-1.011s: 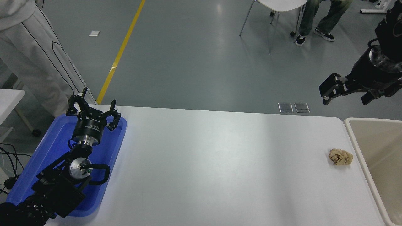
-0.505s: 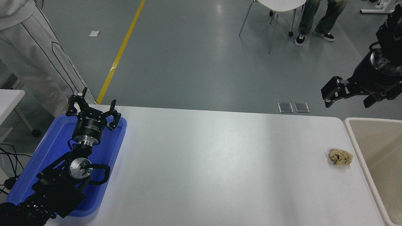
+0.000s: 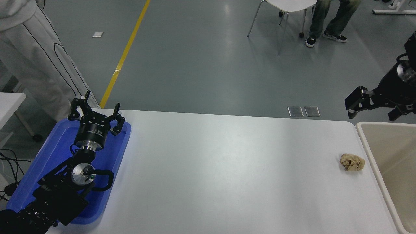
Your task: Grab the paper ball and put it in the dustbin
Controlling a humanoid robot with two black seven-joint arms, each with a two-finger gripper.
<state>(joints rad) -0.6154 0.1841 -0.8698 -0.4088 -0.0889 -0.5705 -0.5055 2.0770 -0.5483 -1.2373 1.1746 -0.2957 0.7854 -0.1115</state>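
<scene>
A crumpled tan paper ball (image 3: 352, 162) lies on the white table near its right edge. Just right of it stands the cream dustbin (image 3: 370, 148), cut off by the picture's right side. My right gripper (image 3: 375, 107) hangs open in the air at the far right, above the bin's far corner and well beyond the ball, with nothing between its fingers. At the lower left my left gripper (image 3: 96, 112) is parked open over the blue tray, holding nothing.
A flat blue tray (image 3: 55, 152) sits at the table's left end under the left arm. A person in light clothing stands at the upper left. Beyond the table are a white chair (image 3: 286, 9) and a seated person's legs.
My right gripper has drifted to the right and slightly down, toward the picture's edge. The paper ball and the left arm have stayed put.
</scene>
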